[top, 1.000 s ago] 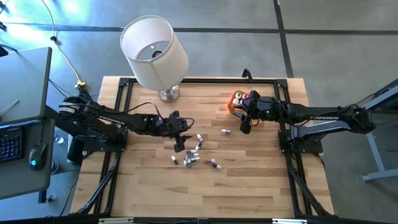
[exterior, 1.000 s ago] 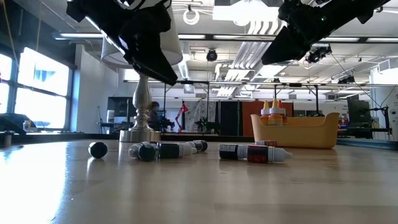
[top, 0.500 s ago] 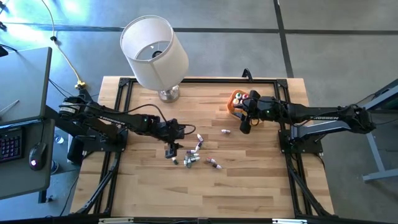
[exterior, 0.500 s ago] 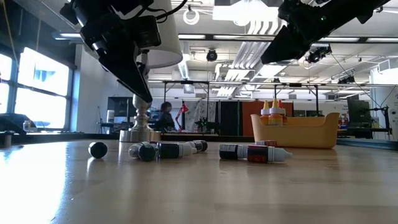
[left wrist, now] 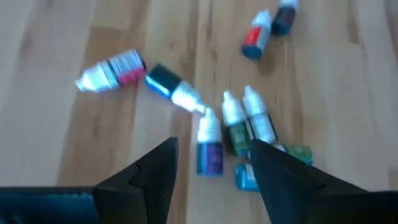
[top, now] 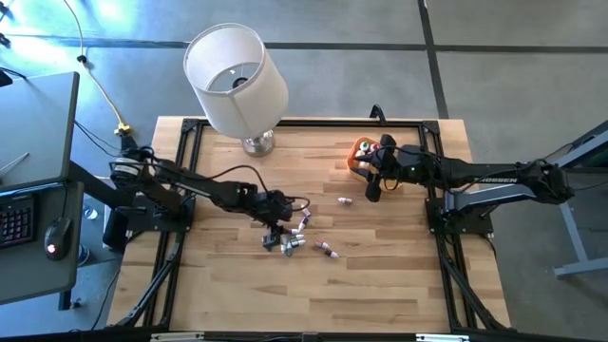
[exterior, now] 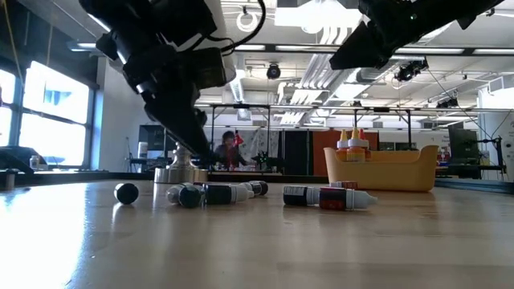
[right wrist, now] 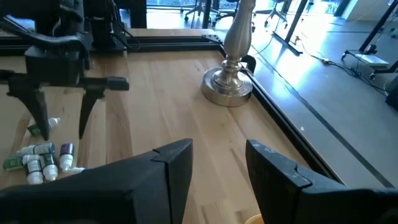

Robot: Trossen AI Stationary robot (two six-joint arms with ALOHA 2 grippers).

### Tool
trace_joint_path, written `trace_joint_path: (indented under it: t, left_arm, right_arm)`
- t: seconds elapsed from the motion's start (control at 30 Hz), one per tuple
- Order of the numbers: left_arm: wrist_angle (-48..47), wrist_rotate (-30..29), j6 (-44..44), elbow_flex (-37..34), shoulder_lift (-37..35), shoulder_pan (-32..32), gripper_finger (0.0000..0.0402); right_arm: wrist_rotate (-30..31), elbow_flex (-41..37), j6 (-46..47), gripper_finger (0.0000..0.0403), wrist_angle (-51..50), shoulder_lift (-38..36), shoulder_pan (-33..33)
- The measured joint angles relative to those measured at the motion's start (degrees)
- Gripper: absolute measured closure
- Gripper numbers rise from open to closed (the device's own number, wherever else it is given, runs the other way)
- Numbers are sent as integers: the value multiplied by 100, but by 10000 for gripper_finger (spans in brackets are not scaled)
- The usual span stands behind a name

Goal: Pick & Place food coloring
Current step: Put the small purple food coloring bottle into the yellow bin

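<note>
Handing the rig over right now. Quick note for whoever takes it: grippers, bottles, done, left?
Left gripper: open, empty, low over the loose food coloring bottles lying mid-table.
Right gripper: open, empty, hanging in the air beside the orange bowl.
Done: a few bottles stand in the bowl.
Left: the cluster on the wood, plus one stray bottle nearer the bowl. Nothing is gripped yet.
</note>
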Motion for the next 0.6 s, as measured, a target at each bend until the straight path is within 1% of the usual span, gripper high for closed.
trace_joint_path:
  t: [0.07, 0.27, 0.43, 0.6]
  left_arm:
    - [125, 84, 36, -7, 91, -2, 204]
    - [144, 87, 117, 0, 371, -2, 204]
    - [349, 82, 247, 0, 653, -2, 204]
    - [347, -91, 277, 3, 831, 2, 205]
  right_arm:
    - [0, 0, 27, 261, -10, 0, -1]
    - [-1, 0, 391, 260, -2, 0, -1]
    - [-2, 0, 406, 261, -3, 0, 1]
    - [-2, 0, 407, 261, -3, 0, 1]
